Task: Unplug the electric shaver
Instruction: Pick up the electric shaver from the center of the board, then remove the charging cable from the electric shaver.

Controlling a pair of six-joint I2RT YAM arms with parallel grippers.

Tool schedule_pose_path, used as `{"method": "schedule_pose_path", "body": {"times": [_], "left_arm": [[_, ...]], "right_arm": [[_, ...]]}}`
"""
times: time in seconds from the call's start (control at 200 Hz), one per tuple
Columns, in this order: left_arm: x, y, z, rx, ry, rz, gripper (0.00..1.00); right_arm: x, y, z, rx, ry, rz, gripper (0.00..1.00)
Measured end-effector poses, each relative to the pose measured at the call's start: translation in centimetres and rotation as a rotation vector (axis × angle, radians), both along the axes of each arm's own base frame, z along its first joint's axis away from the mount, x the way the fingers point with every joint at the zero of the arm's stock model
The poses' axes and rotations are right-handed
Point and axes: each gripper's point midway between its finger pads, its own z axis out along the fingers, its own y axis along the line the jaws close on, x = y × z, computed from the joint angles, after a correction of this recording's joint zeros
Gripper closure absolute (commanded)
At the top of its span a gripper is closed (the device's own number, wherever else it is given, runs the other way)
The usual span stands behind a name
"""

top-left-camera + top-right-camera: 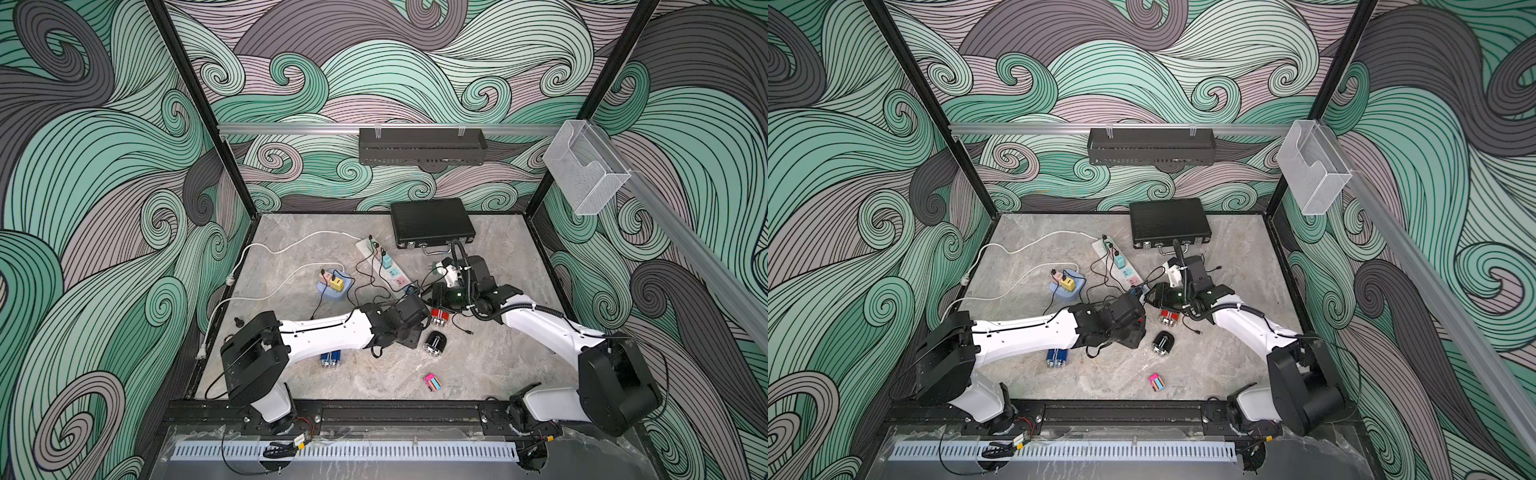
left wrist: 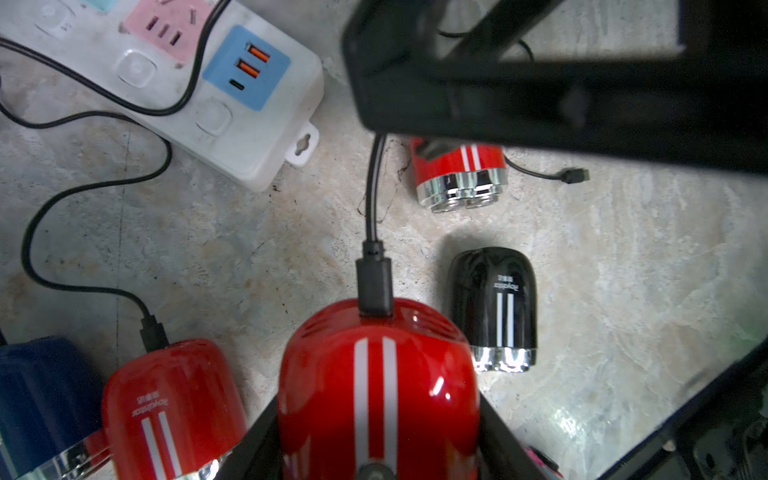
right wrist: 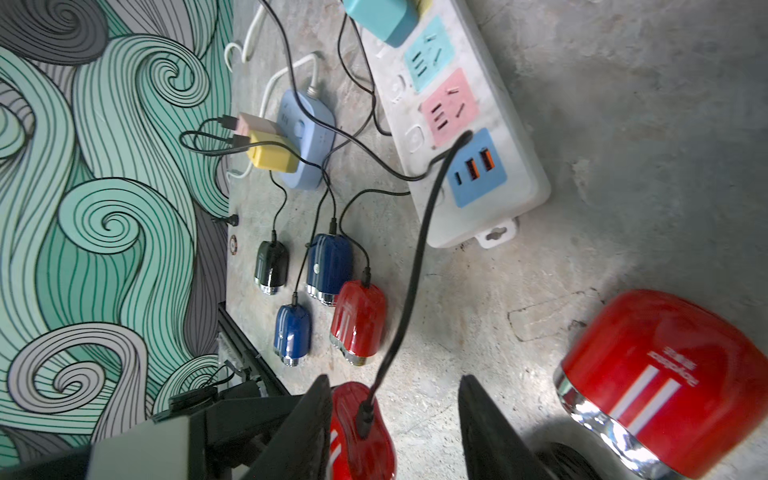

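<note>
In both top views the left arm [image 1: 324, 332] and the right arm [image 1: 540, 320] reach in from the lower edge. They meet at the middle of the counter [image 1: 498, 365], just below the near end of the white power strip [image 1: 384, 266]. Black parts and cables hide the detail at that spot. A black shaver [image 1: 436, 344] lies just below it.

In the left wrist view, at bottom centre, the left hand [image 2: 379, 415] is closed on the red shaver [image 2: 376, 365], one finger against each flank. A black plug [image 2: 375, 286] sits in the shaver's upper end. Its cable [image 2: 372, 187] runs straight up the frame until black hardware [image 2: 540, 95] covers it.

In the right wrist view, at the lower edge, the right hand [image 3: 394, 382] stands apart at a middling width. One of its fingers [image 3: 307, 428] is just beside the red shaver and plug. The other is well clear, with bare counter between. The cable climbs toward the power strip in the upper middle. I cannot tell where it ends.
</note>
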Motion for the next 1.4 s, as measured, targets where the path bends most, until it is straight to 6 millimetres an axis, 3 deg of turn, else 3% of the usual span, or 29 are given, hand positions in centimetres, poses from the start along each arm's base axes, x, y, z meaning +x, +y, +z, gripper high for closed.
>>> {"method": "schedule_pose_path", "body": {"times": [0.23, 0.896, 1.401], "left_arm": [[0.3, -0.3, 0.2, -0.037, -0.005, -0.015, 0.83], [1.1, 1.1, 0.5, -0.138, 0.019, 0.014, 0.83], [1.4, 1.3, 0.7, -0.190, 0.038, 0.032, 0.85]], "right_arm": [[-0.3, 1.2, 0.5, 0.072, 0.003, 0.027, 0.54], [-1.3, 3.3, -1.3, 0.166, 0.074, 0.078, 0.70], [-1.4, 4.5, -0.6, 0.219, 0.068, 0.107, 0.83]]}}
